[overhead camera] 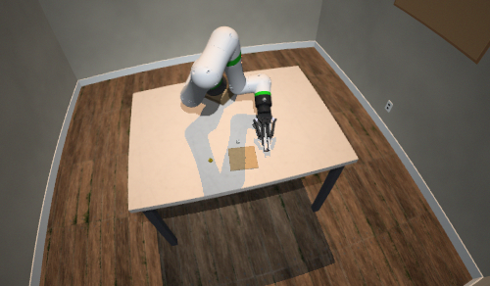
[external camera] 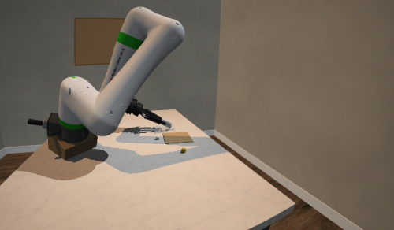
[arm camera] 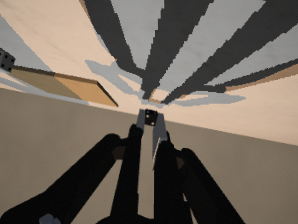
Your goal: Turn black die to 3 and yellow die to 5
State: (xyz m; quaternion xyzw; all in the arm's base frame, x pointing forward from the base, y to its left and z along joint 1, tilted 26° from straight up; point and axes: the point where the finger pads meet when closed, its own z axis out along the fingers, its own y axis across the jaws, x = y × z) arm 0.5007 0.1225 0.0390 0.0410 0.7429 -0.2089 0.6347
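Observation:
My gripper (overhead camera: pixel 267 142) hangs above the table just right of the tan mat (overhead camera: pixel 243 158), tilted downward. In the wrist view the fingers are shut on a small black die (arm camera: pixel 150 117) held at the fingertips, off the table. The white die (overhead camera: pixel 238 141) lies on the table by the mat's far edge, off the mat. The yellow die (overhead camera: pixel 210 160) lies on the table left of the mat, also off it; it also shows in the exterior view (external camera: pixel 183 150). The mat (external camera: pixel 177 137) lies flat with nothing on it.
The arm's base (external camera: pixel 69 139) stands on a brown block at the back of the table. The arm's shadow falls across the mat and the dice. The table's right and front edges are some way from the gripper.

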